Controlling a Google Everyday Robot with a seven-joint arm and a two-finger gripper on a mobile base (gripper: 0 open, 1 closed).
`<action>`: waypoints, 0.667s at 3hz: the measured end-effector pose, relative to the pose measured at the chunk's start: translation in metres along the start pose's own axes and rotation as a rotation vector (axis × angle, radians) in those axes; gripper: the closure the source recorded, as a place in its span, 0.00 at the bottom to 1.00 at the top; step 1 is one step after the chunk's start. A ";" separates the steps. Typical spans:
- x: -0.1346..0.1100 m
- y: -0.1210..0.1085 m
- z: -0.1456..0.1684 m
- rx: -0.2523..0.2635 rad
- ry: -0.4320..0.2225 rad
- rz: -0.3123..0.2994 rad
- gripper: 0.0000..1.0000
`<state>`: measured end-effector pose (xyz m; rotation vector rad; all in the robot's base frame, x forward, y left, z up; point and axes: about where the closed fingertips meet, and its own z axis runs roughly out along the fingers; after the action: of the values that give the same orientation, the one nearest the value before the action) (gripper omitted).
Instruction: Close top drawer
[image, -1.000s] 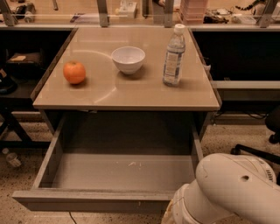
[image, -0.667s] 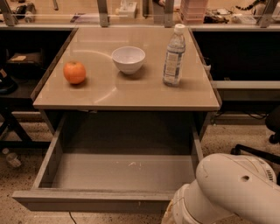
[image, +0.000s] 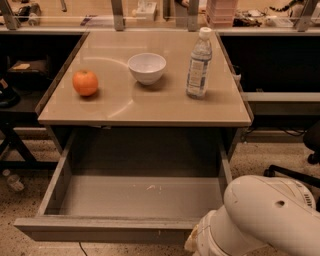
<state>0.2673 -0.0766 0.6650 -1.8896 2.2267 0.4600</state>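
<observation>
**A:** So, where's the top drawer (image: 120, 229) to be found?

**B:** It's pulled well out from under the table (image: 150, 107), toward 6 o'clock. Its grey front is seen running along the bottom of the view. The deep tray is laid bare, with a couple of pale flecks (image: 151, 187) scattered on its floor a little right of centre.

**A:** And the gripper?

**B:** Can't be seen, tbh. Only a chunky white arm (image: 265, 215) is shown at 5 o'clock, just beside the drawer's right front corner. The gripper is either hidden by it or cut off at the frame edge, so open or closed can't be told. Whether the drawer front is being touched can't be made out either.

**A:** What's parked on top?

**B:** Three things are set out across the tabletop, well apart from each other. An orange (image: 85, 82) is placed at 10 o'clock, a white bowl (image: 147, 68) at 12, and a clear water bottle (image: 199, 64) with a white cap is stood upright at 1 o'clock. A small bottle (image: 11, 180) is left lying on the speckled floor at 9 o'clock.
</observation>
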 end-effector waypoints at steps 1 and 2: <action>0.000 0.000 0.000 0.000 0.000 0.000 0.00; 0.000 0.000 0.000 0.000 0.000 0.000 0.00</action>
<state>0.2672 -0.0766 0.6650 -1.8898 2.2267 0.4599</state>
